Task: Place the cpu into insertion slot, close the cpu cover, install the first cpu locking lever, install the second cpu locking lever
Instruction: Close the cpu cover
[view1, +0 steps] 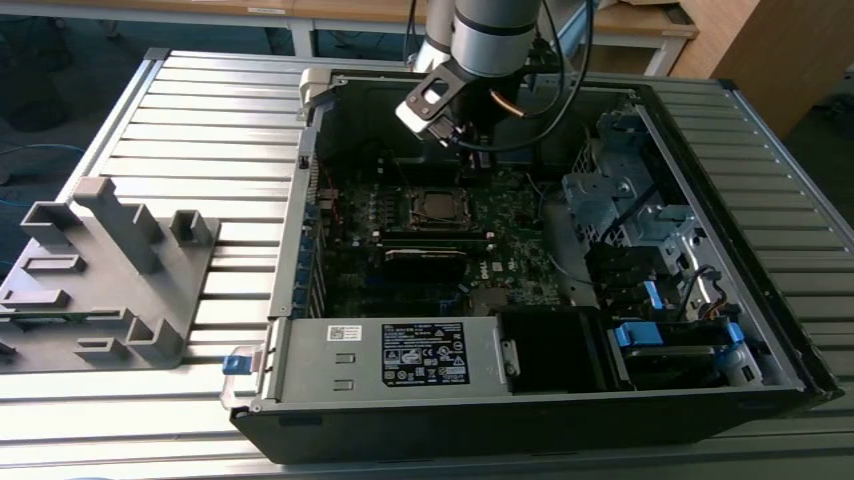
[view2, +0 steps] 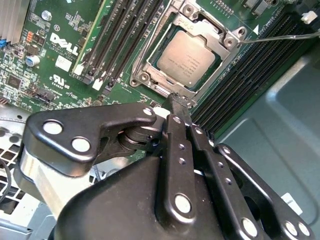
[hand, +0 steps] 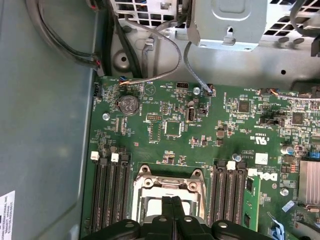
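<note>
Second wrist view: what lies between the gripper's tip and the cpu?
In the second wrist view, only the near edge of the cpu cover, the silvery frame lying around the cpu, lies between it and the gripper.

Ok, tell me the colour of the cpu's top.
The cpu is dull silvery-beige, clearest in the second wrist view.

Second wrist view: black metal gripper (view2: 177, 99), tips pressed together, hides the near corner of the thin silvery square-windowed cpu cover (view2: 197, 29); thin silvery wire lever (view2: 280, 36) runs off the picture's edge. First wrist view: same fingertips overlap part of the cover, rest cut by the picture's edge. Exterior view: black silver-rimmed square insertion slot (view1: 438, 207) too small to tell chip from cover.
</note>
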